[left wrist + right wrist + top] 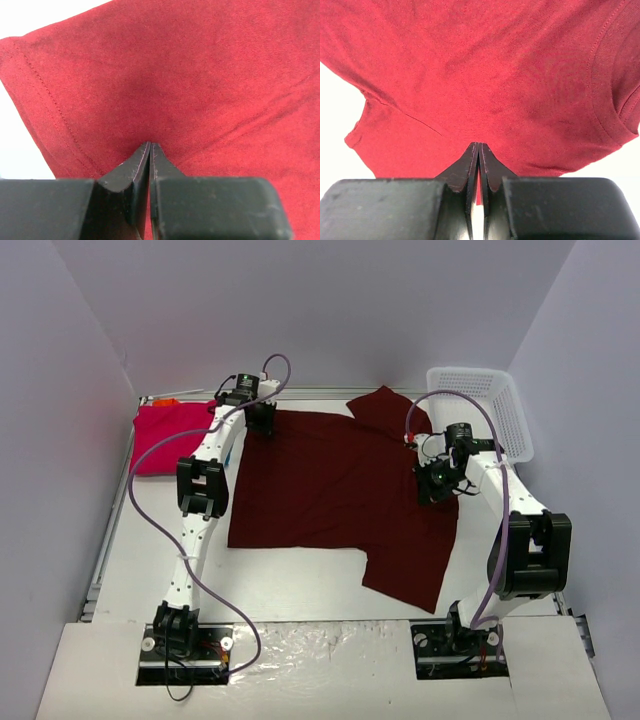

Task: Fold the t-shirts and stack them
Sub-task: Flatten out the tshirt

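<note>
Left gripper (150, 146): both fingers are pressed together. The maroon t-shirt (330, 490) puckers where it meets the tips, and creases run away from that spot to the right. I judge that a fold of cloth is pinched between them. The stitched hem (45, 100) runs just left of the tips, so this grip sits close to a corner of the shirt.

Right gripper (478, 146): the fingers are likewise closed, with a thin strip of maroon showing in the slit between them. The grip is on the shirt's edge. The ribbed collar (605, 75) curves ahead and to the right of the tips, and a sleeve seam lies ahead to the left.

Purpose of the hold: the two grips sit at opposite ends of the shirt, which lies spread flat on the table (300, 595) between my grippers. Held this way, one long edge can be lifted and carried over evenly for a fold.

A pink t-shirt (165, 438) lies just to the left of the left gripper. A white mesh basket (500, 400) stands beyond the right gripper.

Limits of view:
- The overhead view hides both sets of fingertips behind the wrists.
- How many layers of cloth each grip has taken cannot be determined.
- An orange sliver (165, 400) shows beyond the pink shirt and is too small to identify.
</note>
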Controlling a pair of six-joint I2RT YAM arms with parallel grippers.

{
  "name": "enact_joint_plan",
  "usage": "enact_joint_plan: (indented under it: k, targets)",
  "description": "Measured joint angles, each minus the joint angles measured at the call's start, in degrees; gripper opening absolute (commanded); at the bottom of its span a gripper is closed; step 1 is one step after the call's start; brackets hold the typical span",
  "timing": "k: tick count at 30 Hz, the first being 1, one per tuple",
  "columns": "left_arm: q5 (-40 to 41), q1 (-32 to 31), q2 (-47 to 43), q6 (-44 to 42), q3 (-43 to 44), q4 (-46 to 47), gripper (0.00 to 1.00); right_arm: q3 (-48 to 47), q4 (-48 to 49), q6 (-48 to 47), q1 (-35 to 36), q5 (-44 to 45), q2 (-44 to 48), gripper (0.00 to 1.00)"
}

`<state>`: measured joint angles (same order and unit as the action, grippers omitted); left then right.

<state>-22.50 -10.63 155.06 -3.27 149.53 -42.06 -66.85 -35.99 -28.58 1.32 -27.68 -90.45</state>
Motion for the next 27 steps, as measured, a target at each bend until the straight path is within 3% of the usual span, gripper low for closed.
enact_joint_plan:
  k: [27]
  targets:
    - [5.38,3.91,1.68,6.91,3.34,-1.14,0.03,0.0,0.11,0.0,1.84,-0.15,-6.58,0.0]
